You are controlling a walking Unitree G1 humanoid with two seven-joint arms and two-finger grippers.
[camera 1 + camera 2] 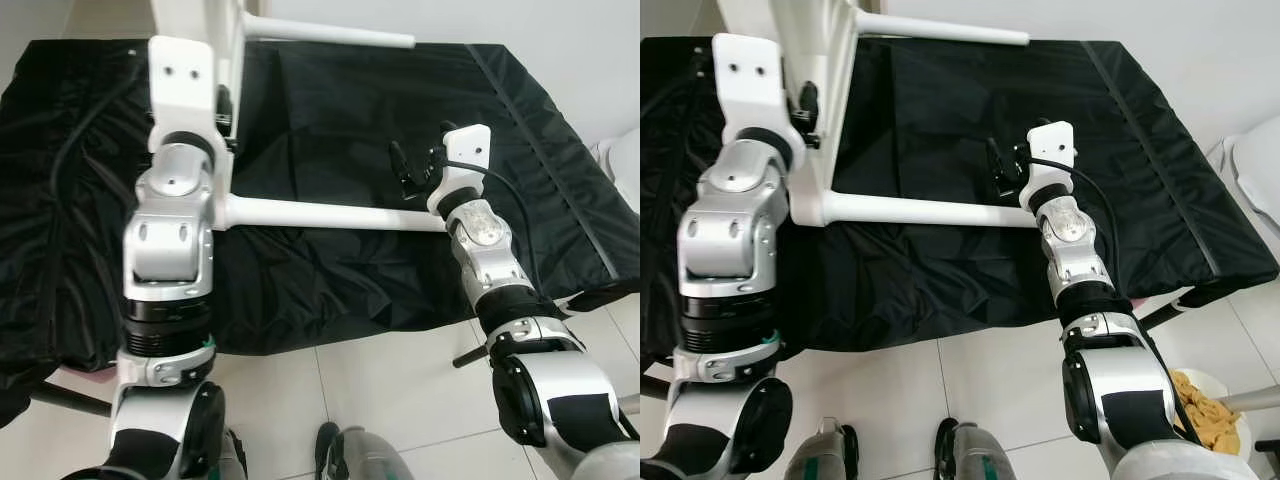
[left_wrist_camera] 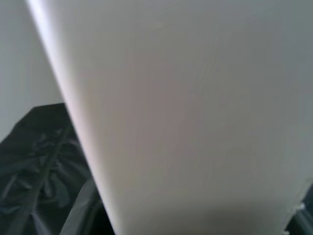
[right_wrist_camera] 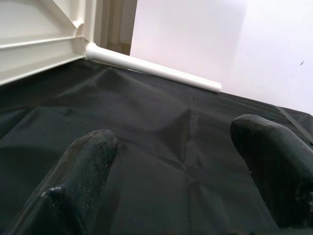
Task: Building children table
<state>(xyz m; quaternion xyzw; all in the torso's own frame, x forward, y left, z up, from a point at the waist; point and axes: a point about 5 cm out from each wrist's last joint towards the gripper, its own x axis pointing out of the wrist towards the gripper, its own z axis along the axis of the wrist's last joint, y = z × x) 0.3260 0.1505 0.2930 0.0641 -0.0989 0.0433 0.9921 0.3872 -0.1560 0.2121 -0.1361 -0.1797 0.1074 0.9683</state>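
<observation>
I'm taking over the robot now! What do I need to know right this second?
Left tool: up against the white tabletop, which stands on its edge on the black cloth. Whether it is gripping cannot be told.
Right tool: open, holding nothing, hovering over the cloth by the tip of the near leg.
Done: two legs, near and far, stick out sideways from the tabletop.
Left: any other legs, hidden here; then set the table upright.
</observation>
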